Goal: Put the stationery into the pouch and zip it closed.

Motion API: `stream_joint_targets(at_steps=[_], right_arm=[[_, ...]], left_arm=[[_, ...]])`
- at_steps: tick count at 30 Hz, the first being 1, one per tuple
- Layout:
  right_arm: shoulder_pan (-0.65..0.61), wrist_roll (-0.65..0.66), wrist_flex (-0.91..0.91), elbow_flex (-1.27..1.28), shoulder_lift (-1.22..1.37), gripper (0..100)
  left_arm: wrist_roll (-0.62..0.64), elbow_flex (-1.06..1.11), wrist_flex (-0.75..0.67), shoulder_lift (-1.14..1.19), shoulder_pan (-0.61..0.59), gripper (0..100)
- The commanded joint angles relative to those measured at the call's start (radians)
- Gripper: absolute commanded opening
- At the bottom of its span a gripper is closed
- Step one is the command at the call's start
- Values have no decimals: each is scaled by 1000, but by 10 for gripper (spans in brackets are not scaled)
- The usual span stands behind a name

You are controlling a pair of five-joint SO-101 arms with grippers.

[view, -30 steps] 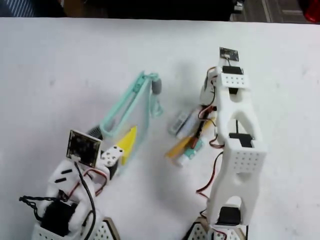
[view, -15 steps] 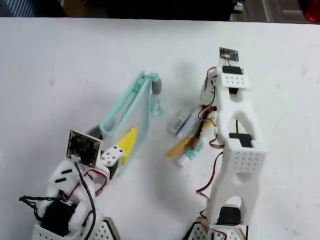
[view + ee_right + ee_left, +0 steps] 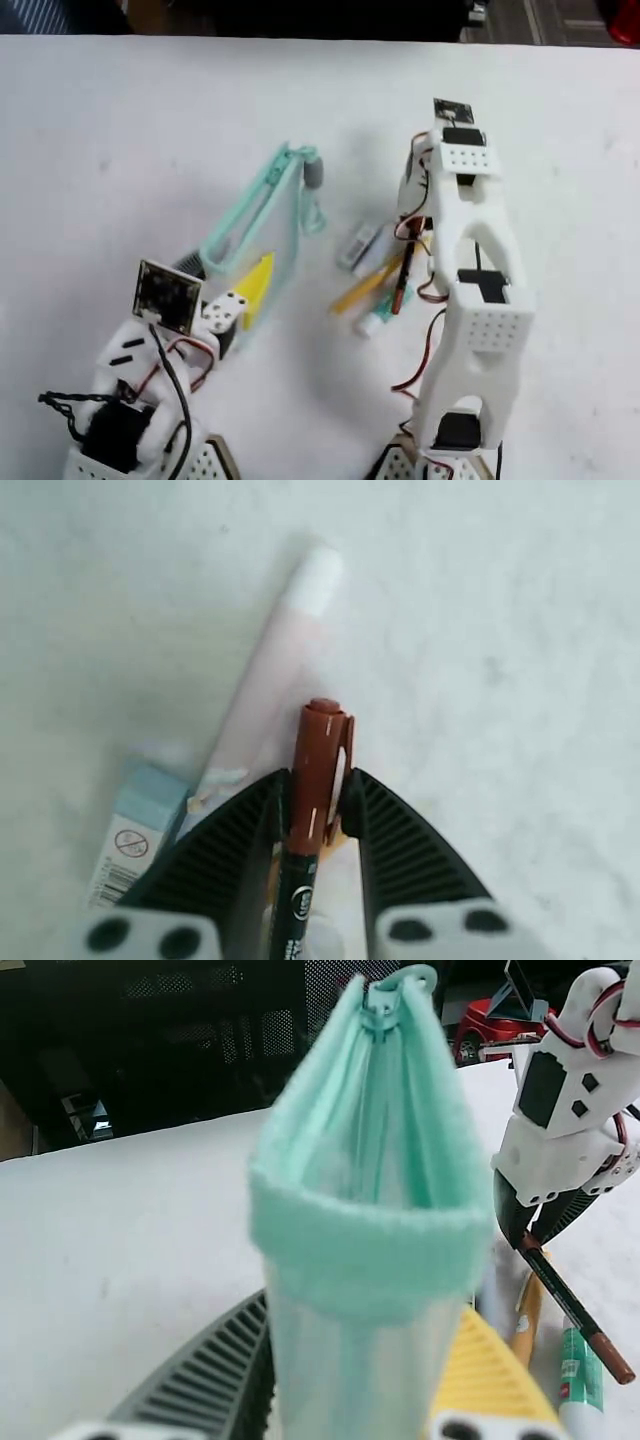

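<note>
Brown pen is gripped by R hand over worktop; mint pouch is clamped upright by L hand.

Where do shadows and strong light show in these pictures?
High view: the white table is evenly bright, with only faint shadows beside the pouch. Left wrist view: the room behind the table is dark, while the pouch lets light through. Right wrist view: the light is soft and even, and the brown pen casts hardly any shadow.
</note>
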Motion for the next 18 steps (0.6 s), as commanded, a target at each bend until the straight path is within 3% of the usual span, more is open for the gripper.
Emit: stream_joint_targets(at_steps=[1, 18], right_arm=[[-10, 18, 36, -6, -74, 16], [-25, 18, 108, -5, -157, 16]], left_arm=[[-5, -5, 5, -5, -7, 214], [-5, -2, 2, -5, -7, 214]])
